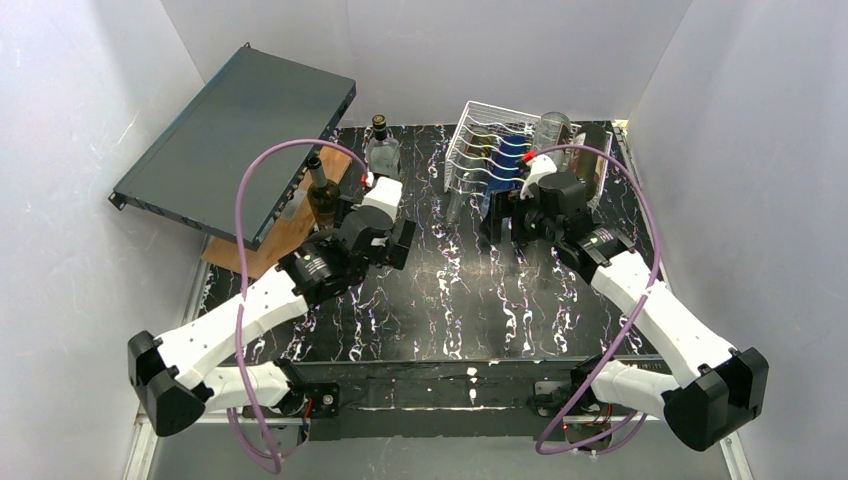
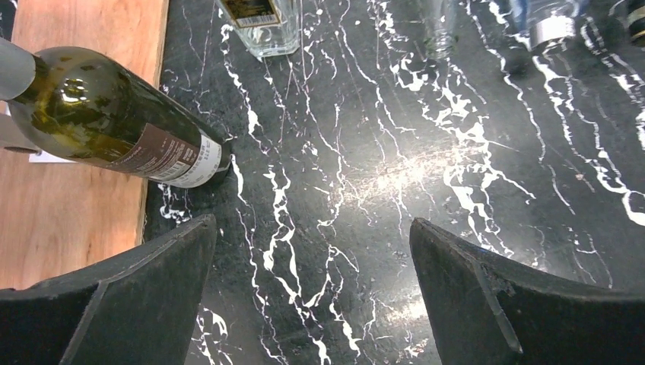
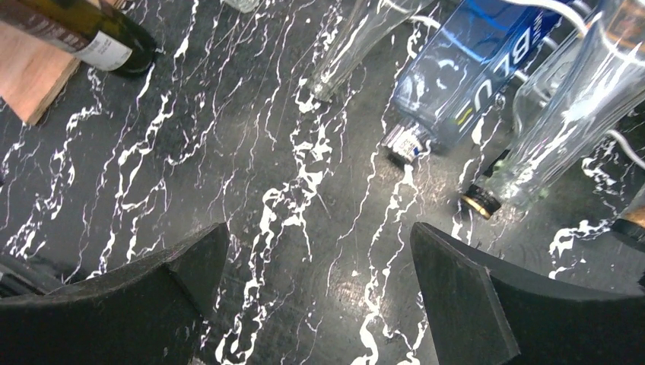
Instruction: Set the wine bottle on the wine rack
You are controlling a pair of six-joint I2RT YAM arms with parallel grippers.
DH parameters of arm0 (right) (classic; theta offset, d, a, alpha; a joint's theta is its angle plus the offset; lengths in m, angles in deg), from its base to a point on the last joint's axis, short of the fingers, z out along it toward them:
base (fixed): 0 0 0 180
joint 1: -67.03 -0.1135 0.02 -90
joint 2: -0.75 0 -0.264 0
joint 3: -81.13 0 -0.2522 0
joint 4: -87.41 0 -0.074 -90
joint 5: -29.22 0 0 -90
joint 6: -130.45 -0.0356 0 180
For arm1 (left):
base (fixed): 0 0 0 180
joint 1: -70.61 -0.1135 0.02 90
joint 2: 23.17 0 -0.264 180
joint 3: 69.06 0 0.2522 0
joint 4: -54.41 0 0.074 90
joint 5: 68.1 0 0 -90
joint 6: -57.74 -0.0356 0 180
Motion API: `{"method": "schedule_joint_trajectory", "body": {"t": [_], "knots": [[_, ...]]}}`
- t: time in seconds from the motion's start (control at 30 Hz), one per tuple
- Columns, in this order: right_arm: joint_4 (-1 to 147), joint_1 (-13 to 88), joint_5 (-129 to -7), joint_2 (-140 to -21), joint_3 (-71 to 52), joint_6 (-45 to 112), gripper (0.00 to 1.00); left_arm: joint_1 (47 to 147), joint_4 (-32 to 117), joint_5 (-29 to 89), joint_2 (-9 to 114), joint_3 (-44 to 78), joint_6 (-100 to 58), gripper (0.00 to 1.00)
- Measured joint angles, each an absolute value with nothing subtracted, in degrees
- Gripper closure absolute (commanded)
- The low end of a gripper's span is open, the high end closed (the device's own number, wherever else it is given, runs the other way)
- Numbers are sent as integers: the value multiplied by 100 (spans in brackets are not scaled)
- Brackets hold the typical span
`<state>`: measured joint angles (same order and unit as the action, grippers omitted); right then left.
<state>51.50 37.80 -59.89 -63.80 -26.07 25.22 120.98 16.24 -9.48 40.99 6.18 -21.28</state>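
Both arms reach out from the near edge over the black marbled table (image 1: 450, 300). The left gripper (image 2: 312, 224) hangs above bare table with its jaws spread wide and nothing between them; its wrist view looks down on marble alone between the two dark fingers (image 2: 152, 289). The right gripper (image 3: 319, 228) is likewise released and empty, poised over the table just in front of the rack (image 1: 480, 140). Just beyond and left of the left gripper stands the wine bottle (image 1: 322, 195), green glass with a dark and white label, upright and free of either gripper. Its base rests on the marble right at the edge of a wooden board (image 2: 68, 220). It is on the table's left side, well apart from the rack on the far right. Behind it a clear bottle (image 1: 383, 150) also stands upright. A flat teal case (image 1: 235, 140) lies tilted over the board at the far left. The rack, white wire, already holds several bottles lying with their necks pointing toward the arms: a blue bottle (image 3: 464, 68) and, just to its right, a clear one (image 3: 563, 129) with a dark cap. Another clear neck (image 3: 357, 46) shows to the left of the blue bottle.
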Motion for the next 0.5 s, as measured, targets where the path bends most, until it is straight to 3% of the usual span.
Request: {"method": "schedule_joint_trajectory", "body": {"t": [0.27,0.5], "knots": [[5097,3778,-6007,-6278,-2755,2684,2,11967,1165,-998,4766,1488,-1844,2],[5093,3778,-5924,-5862,-2900,2750,2,11255,879,-423,5384,3125,-1625,2]]}}
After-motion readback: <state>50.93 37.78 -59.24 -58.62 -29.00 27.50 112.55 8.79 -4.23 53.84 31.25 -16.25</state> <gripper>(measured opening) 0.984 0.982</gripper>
